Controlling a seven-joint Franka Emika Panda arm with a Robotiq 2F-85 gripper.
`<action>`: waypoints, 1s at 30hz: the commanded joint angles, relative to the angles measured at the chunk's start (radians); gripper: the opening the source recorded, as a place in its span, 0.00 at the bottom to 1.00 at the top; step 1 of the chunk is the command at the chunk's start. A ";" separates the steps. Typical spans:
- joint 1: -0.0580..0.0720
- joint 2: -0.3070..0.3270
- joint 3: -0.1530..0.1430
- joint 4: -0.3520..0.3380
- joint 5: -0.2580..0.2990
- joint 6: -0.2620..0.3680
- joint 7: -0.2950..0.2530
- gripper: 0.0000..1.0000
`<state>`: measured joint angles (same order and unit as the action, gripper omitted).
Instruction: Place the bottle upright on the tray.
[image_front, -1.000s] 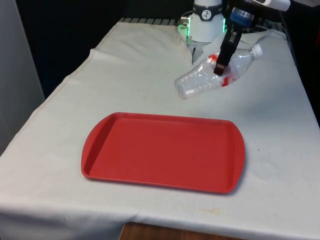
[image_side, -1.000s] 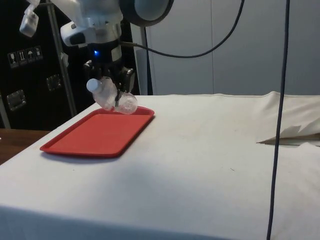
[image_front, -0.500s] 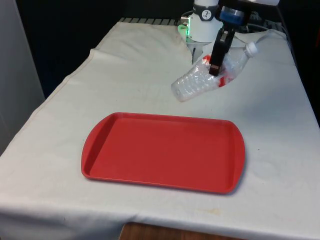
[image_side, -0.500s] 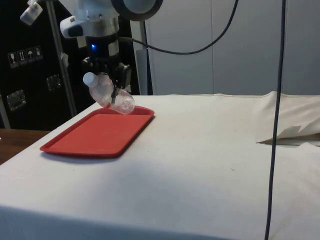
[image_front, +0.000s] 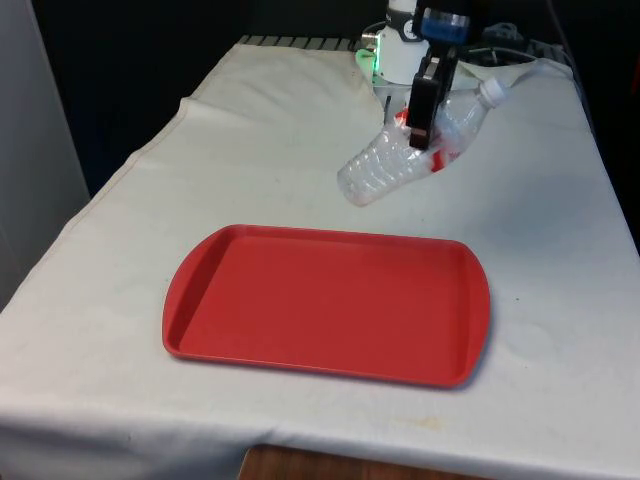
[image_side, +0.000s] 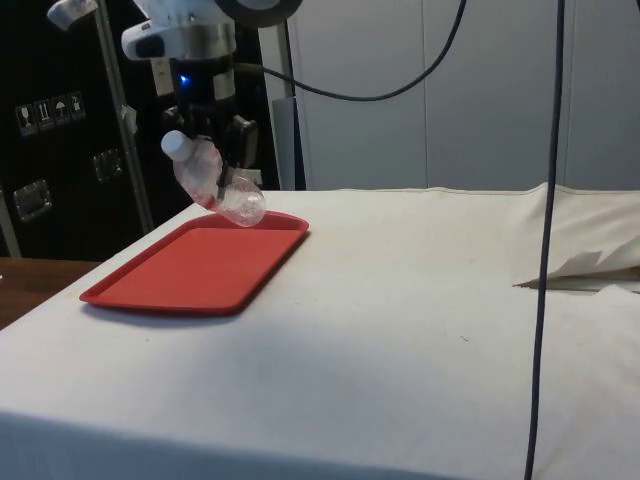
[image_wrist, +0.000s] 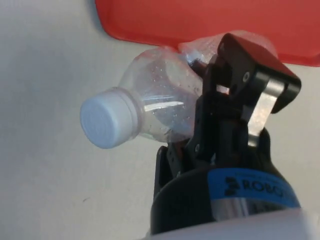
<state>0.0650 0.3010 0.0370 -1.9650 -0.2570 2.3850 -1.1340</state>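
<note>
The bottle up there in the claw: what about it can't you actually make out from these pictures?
- Bottle, front view: the gripper covers its middle, so the red label is unreadable.
- Side view: the gripper hides the bottle's far side.
- Wrist view: a finger hides the bottle's lower body and base.

Front view: fixed, raised, looking down the length of the table; tray at lower centre of the frame.
Side view: fixed, low, near table level, looking across; tray at left.
Wrist view: close, looking down (bottle at centre).
Shared: tray, bottle, cloth.
</note>
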 joint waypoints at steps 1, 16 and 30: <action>-0.009 0.005 0.004 0.006 0.020 0.008 -0.019 0.00; -0.015 0.031 -0.034 0.063 0.180 0.005 -0.149 0.00; -0.019 0.079 -0.062 0.135 0.325 0.005 -0.258 0.00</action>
<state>0.0550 0.3760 -0.0330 -1.8350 0.0580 2.3860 -1.3830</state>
